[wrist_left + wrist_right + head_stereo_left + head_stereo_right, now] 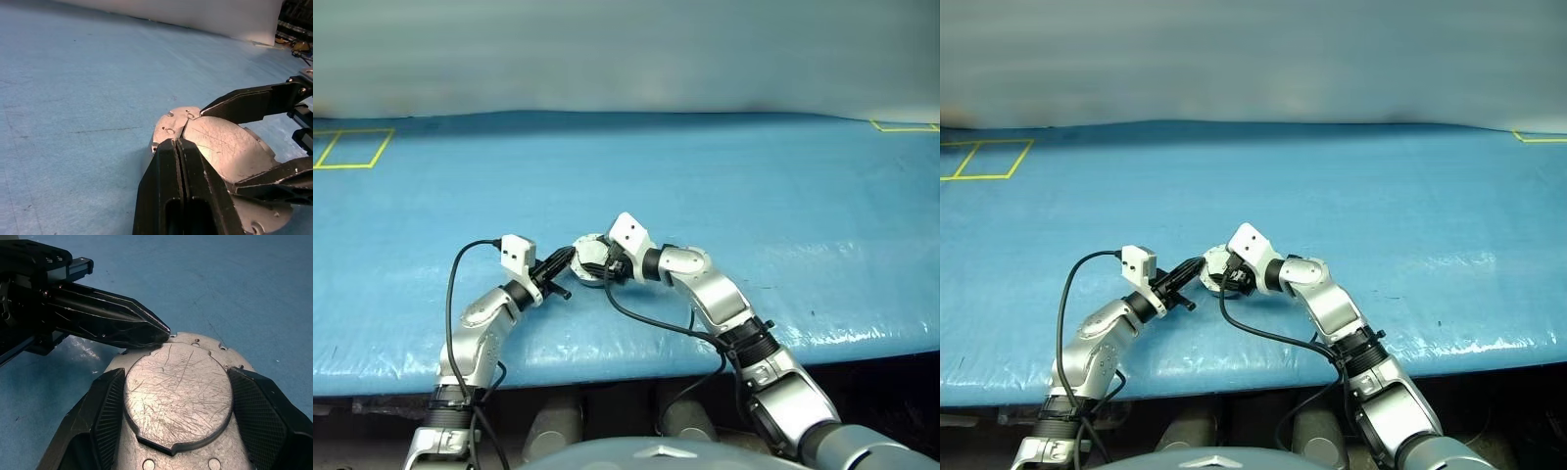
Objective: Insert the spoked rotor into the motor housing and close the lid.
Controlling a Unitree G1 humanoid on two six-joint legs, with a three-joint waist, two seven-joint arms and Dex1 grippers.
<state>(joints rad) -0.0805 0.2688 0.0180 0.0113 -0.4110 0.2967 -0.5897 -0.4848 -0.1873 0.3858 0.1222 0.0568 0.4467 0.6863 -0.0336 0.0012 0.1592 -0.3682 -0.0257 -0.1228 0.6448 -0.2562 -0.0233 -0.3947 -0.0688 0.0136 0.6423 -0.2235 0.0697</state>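
Observation:
The round grey motor housing rests on the blue table with the lid lying flat over it, plain scratched face and raised centre showing. My right gripper is shut on the lid's raised centre, one finger against each side. My left gripper is shut with nothing in it, and its joined fingertips touch the lid's edge on the side away from the right wrist. The spoked rotor is hidden, as is the housing's inside.
A blue sheet covers the table, whose front edge runs just below my arms. Yellow tape outlines mark the far left and far right corners. A pale wall stands behind.

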